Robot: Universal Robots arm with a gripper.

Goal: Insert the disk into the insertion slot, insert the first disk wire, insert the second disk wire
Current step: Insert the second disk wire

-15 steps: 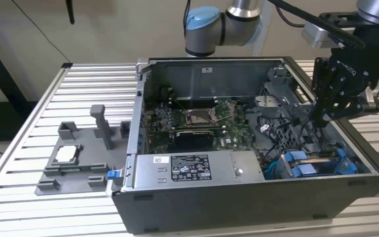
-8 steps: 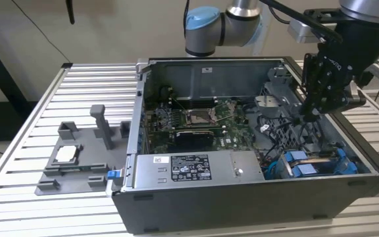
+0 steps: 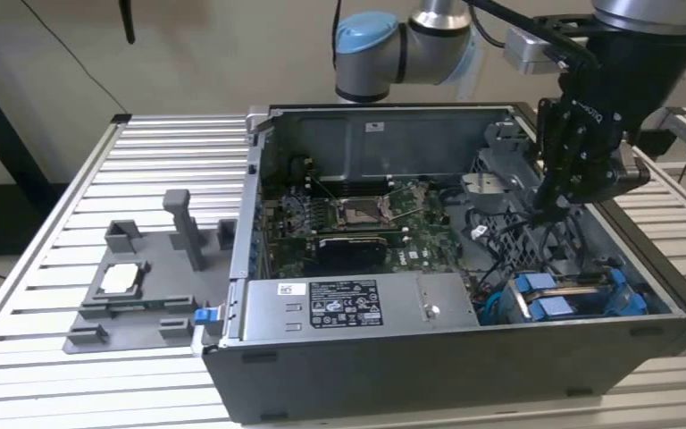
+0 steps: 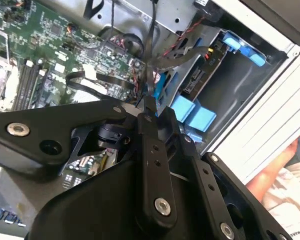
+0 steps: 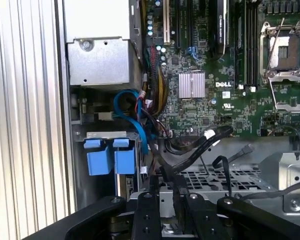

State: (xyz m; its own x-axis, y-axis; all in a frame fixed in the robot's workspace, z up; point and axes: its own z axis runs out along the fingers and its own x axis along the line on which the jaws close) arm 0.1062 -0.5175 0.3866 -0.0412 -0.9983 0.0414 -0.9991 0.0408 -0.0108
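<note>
— Where is the silver-grey rectangular hard drive (image 3: 572,302) (image 5: 108,161) in its blue plastic carrier found?
— Seated in its bay, near below the black gripper (image 3: 546,213) (image 4: 149,102), which is pinched on a thin black wire (image 4: 149,65)

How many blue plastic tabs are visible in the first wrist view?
2. One blue tab sits next to the case wall; the second blue tab sits beside it, nearer the motherboard. Others may be hidden in the bay.
</note>
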